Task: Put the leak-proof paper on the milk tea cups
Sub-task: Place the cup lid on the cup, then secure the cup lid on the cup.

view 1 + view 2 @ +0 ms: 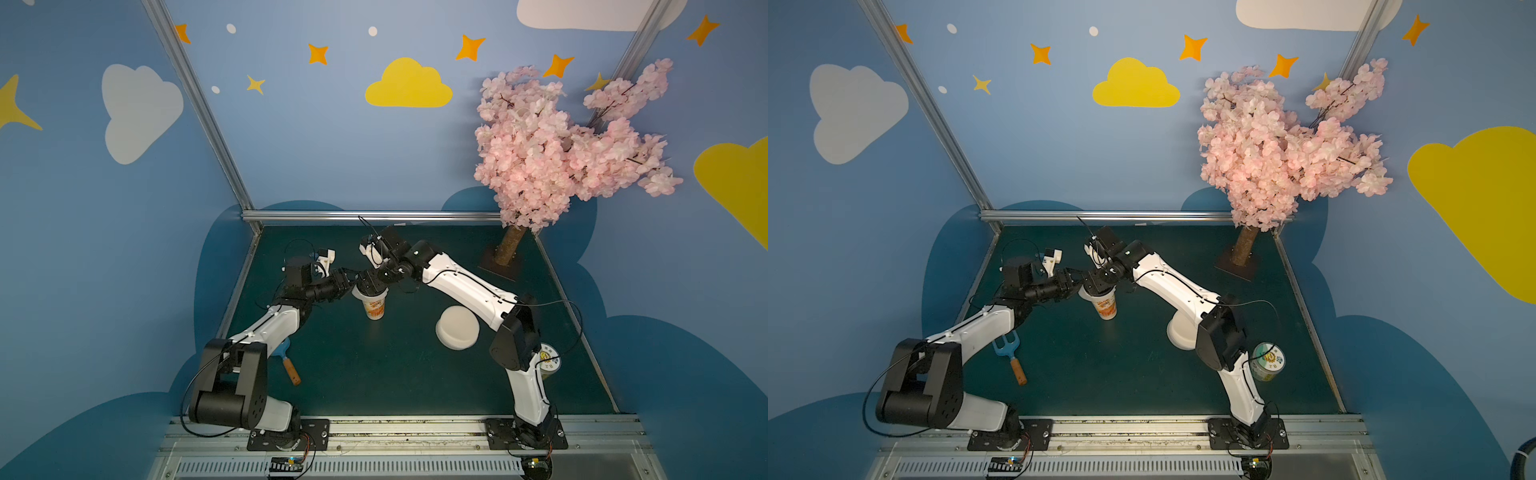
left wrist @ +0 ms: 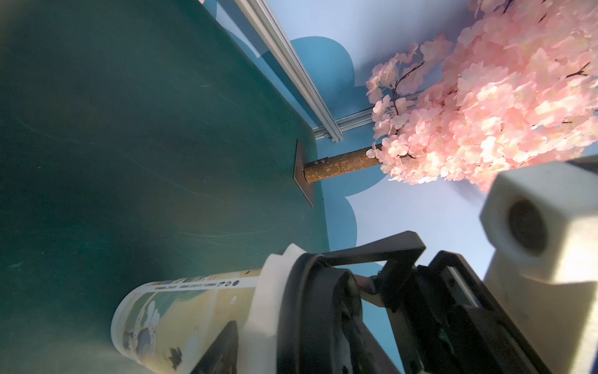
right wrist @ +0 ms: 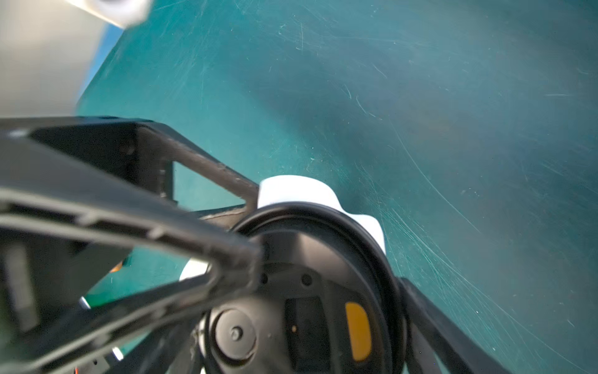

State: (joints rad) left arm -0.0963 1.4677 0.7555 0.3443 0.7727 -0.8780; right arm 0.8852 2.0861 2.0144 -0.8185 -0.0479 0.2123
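Above cup [image 1: 376, 309], right gripper [image 1: 371, 286] around lid [image 3: 307, 252]

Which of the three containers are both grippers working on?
The tall orange-printed cup mid-table; the squat white tub and the green-and-white can stand apart from it, unattended.

The cup [image 1: 375, 308] stands mid-tabletop [image 1: 374, 382], with the paper [image 3: 291, 189] over its mouth and the lid [image 3: 323, 259] on the paper. A disc [image 1: 457, 328] lies to its right, a can [image 1: 1268, 361] further right and nearer. A fork [image 1: 1011, 353] lies front-left and a tree [image 1: 552, 145] stands back-right.
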